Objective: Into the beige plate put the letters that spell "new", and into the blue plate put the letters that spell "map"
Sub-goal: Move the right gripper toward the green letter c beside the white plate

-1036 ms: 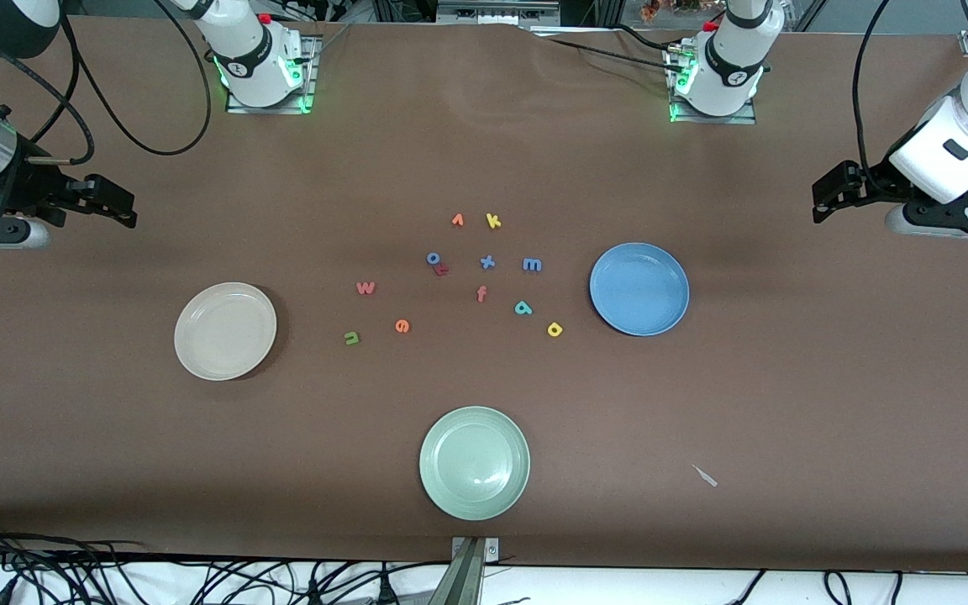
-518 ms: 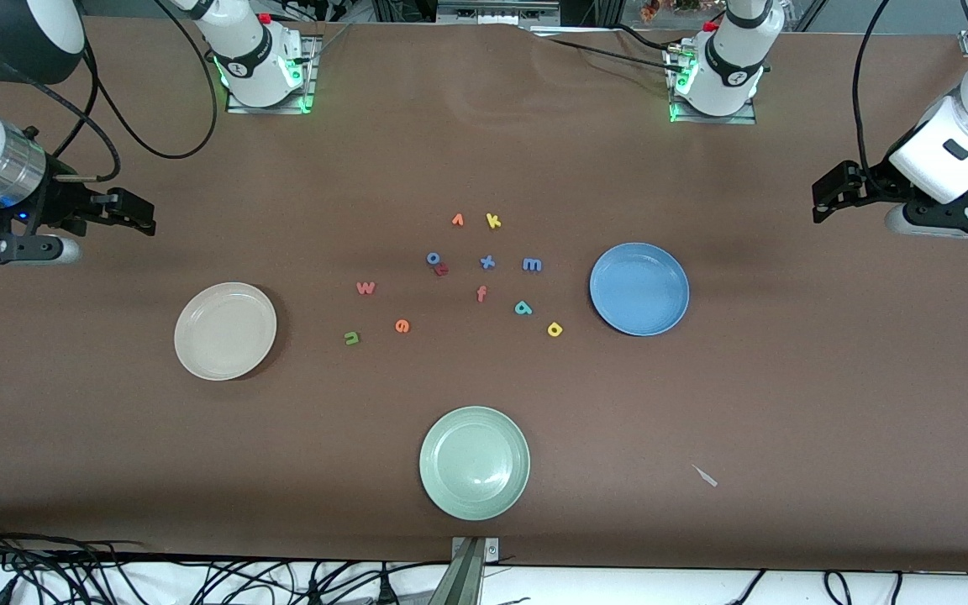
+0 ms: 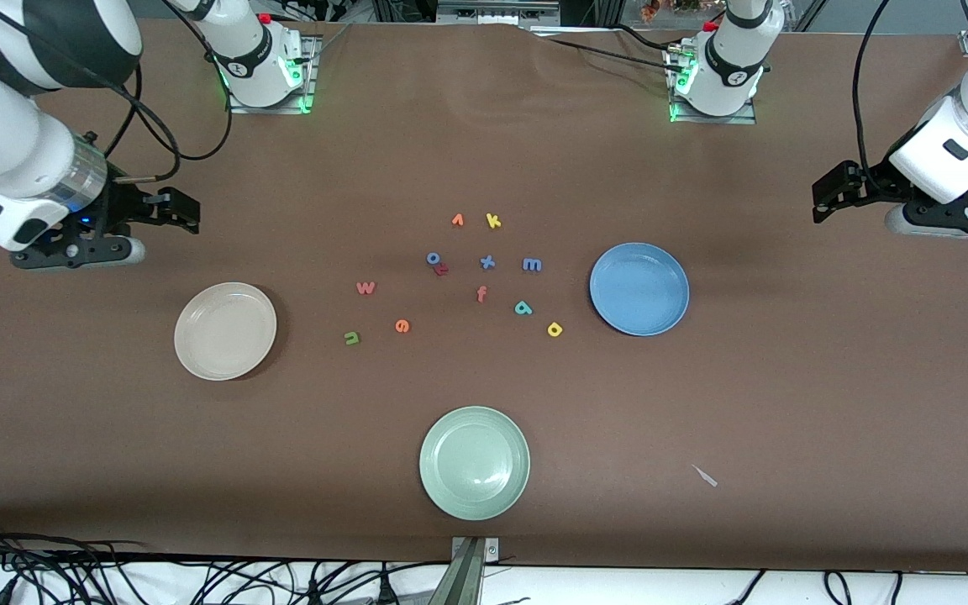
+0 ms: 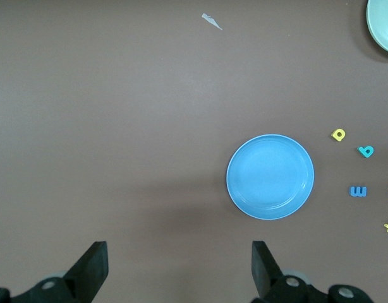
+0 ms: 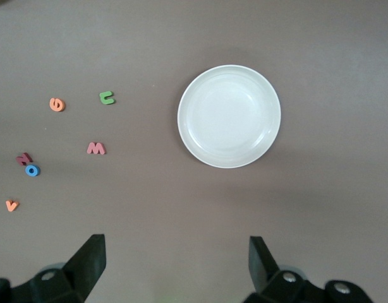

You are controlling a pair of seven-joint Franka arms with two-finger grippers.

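The right gripper (image 3: 183, 210) is advancing from the table's edge toward the middle since the earlier frames and is now hovering over bare table at the right arm's end, beside the beige plate (image 3: 225, 330); its fingers are standing spread and empty. The left gripper (image 3: 824, 195) is waiting over the table at the left arm's end, fingers likewise spread, holding nothing.

All letters are lying on the table between the beige plate and the blue plate (image 3: 639, 288). The w (image 3: 365, 287), e (image 3: 402, 326) and n (image 3: 352, 338) are sitting toward the beige plate, well apart from it. The m (image 3: 532, 265), a (image 3: 523, 307) and p (image 3: 555, 329) are sitting near the blue plate, none touching it. Both plates are lying empty.

A green plate (image 3: 474, 462) is sitting nearer the front camera than the letters.
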